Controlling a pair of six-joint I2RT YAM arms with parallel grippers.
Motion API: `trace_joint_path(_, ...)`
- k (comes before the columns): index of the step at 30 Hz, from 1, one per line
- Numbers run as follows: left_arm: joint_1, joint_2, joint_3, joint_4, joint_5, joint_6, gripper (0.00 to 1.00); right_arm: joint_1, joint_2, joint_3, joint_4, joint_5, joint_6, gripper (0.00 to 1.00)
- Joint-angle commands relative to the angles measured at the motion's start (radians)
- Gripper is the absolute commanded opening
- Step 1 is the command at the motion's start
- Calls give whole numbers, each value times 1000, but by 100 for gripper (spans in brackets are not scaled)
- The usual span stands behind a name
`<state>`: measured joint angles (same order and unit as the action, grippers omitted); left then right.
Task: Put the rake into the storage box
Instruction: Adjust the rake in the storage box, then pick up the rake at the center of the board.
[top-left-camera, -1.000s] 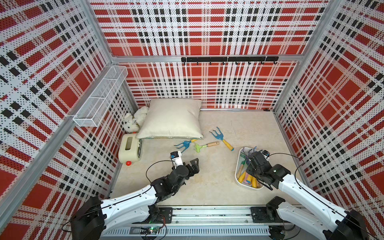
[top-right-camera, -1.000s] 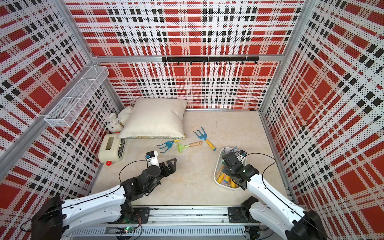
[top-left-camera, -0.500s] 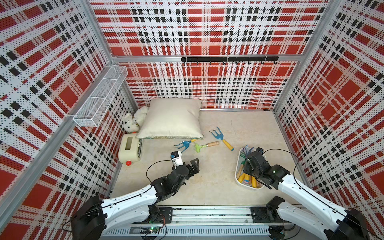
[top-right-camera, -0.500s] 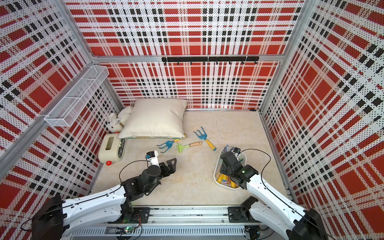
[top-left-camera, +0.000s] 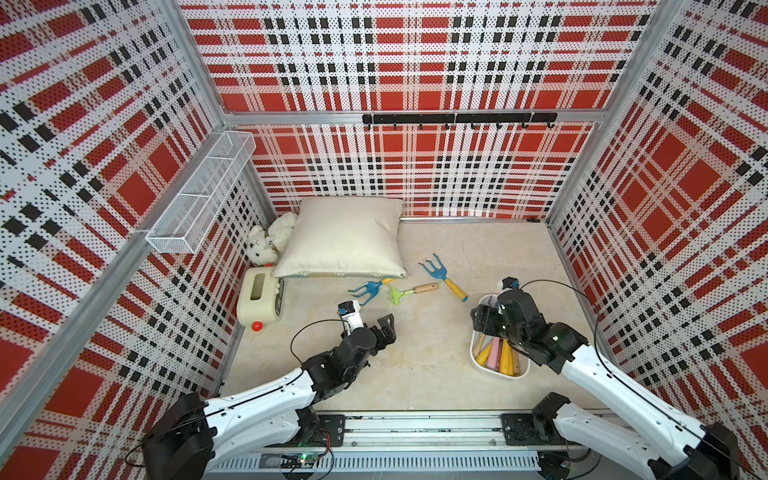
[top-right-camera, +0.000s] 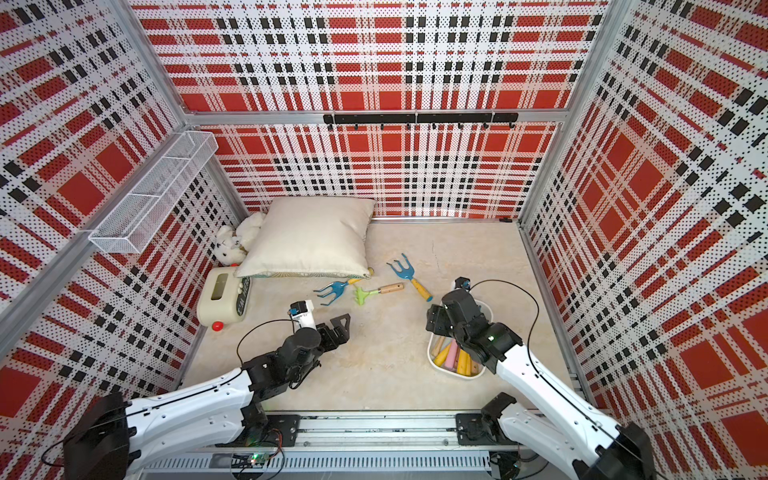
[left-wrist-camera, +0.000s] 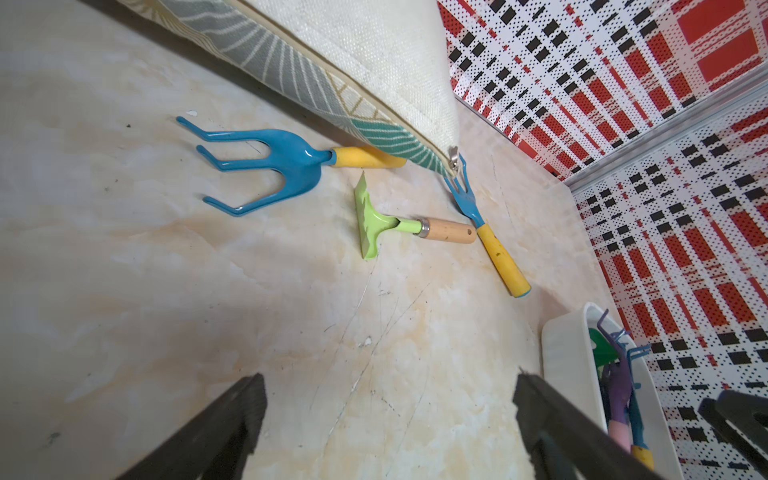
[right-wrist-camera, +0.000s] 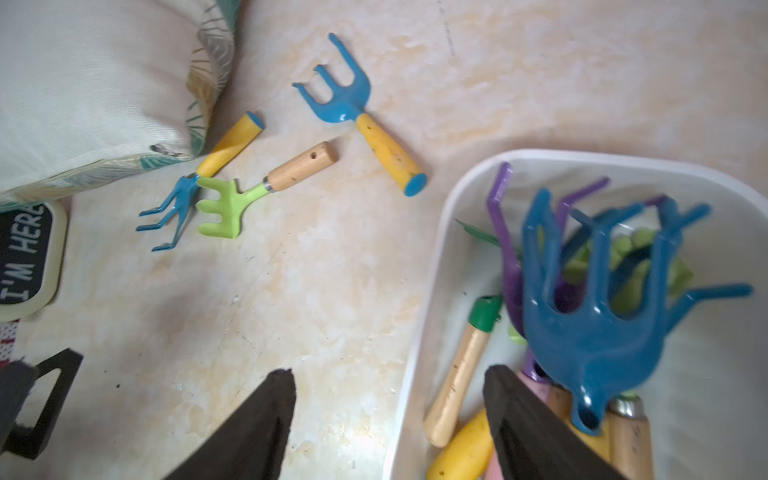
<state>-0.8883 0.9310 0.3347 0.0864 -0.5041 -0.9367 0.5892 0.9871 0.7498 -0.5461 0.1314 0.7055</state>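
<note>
My right gripper (right-wrist-camera: 388, 372) stands with jaws apart, holding nothing; just beside one finger lies the rake (right-wrist-camera: 598, 332), blue-headed with curved prongs pointing away from the gripper, resting on other tools (right-wrist-camera: 457, 374) inside the shallow white storage box (right-wrist-camera: 469, 183)

Left arm (top-left-camera: 257, 405): white shell links, black joints, small dark screw holes.
Right arm (top-left-camera: 623, 386): matching white shells; green light (top-left-camera: 555, 337) behind the jaws.
Fingers (left-wrist-camera: 220, 428): matte black, tapered wedges.
Cables (top-left-camera: 544, 280): thin black loops behind the jaws.
</note>
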Motion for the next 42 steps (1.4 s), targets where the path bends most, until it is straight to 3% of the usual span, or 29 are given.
trace_joint_path(1,34,-47,-27,-3,8,18,100,6,121,65,113,-117,-128,79)
trace_joint_path(7,84,-138,-82,-42,25,10,100,6,468,282,173,-248,-256,77)
trace_joint_path(15,112,-308,-148,-104,39,-12,100,-46,880,594,168,-357,-319,71)
trace_joint_path(23,115,-356,-155,-143,44,-20,100,-57,1162,848,76,-432,-368,68)
trace_joint_path(27,117,-360,-157,-146,47,-20,100,-53,1189,810,69,-478,-362,66)
trace_joint_path(33,117,-347,-161,-127,49,-17,100,-14,1041,546,169,-474,-342,65)
trace_joint_path(38,120,-300,-150,-96,52,-10,100,78,949,436,151,-262,-335,65)
trace_joint_path(42,119,-272,-140,-85,60,-7,100,149,981,470,59,-14,-307,53)
